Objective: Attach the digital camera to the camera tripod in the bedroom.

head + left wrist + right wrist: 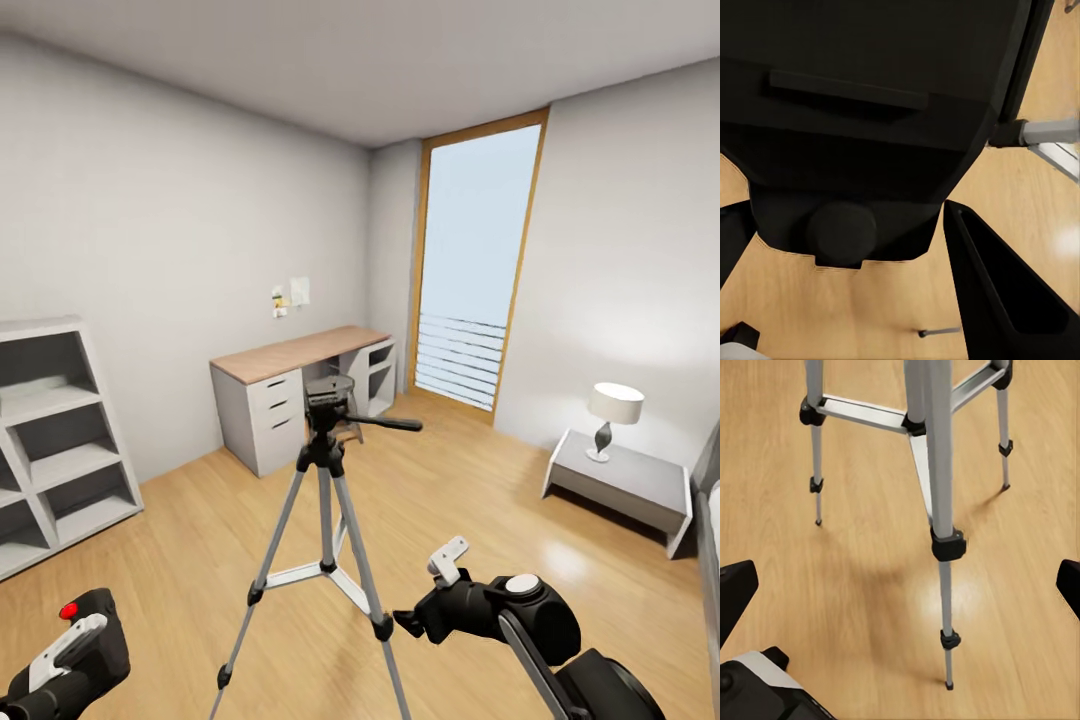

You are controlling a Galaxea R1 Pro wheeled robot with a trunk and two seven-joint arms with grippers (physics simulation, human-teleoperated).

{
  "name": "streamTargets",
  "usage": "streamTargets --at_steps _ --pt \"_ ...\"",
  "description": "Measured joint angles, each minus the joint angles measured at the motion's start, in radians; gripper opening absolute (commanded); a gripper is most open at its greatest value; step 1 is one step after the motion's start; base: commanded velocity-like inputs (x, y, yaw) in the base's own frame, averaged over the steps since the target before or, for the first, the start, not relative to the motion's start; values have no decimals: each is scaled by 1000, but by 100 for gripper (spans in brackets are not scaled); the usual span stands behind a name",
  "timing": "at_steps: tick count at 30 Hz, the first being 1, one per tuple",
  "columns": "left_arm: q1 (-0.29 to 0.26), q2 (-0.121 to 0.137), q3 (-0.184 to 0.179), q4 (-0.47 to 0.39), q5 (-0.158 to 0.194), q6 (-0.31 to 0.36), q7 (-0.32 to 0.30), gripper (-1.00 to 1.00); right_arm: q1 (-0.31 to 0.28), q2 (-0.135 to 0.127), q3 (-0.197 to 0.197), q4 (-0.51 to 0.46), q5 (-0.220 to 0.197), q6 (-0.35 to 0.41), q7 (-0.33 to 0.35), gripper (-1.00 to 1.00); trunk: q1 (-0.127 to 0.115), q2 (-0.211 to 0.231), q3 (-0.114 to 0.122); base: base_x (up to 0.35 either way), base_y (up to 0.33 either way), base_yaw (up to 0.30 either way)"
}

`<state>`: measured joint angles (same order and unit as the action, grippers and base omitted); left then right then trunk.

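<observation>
Fingers of the left gripper point(70, 640) clamp the digital camera point(95, 628) low at the robot's left, red button up; from the left wrist its black body point(862, 112) sits between them. Right gripper point(425, 600) hangs low with its fingers point(735, 592) spread wide and holding nothing. Between the two arms, a little ahead, the camera tripod point(325, 500) stands on the wood floor point(480, 500), its head bare. Behind it a wood-topped white table point(300, 385) lines the grey wall, white shelves point(55, 440) to the left.
</observation>
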<state>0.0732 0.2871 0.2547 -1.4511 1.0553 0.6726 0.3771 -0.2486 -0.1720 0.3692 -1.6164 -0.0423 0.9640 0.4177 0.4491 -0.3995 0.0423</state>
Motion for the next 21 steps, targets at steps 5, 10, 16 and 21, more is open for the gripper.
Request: streamTargets --at_steps 5,10,16,21 --pt "0 0 0 1 -5 0 1 -100 1 -1 -2 0 0 -1 1 100 0 0 0 152 1 1" --pt "0 0 0 2 -7 0 1 -100 1 0 0 0 0 -1 1 100 0 0 0 37 0 0" --pt "0 0 0 3 -8 0 2 -100 2 0 3 0 1 -1 1 100 0 0 0 79 66 0" --pt "0 -1 0 4 -17 0 2 -100 3 0 2 0 2 -4 2 100 0 0 0 157 146 0"
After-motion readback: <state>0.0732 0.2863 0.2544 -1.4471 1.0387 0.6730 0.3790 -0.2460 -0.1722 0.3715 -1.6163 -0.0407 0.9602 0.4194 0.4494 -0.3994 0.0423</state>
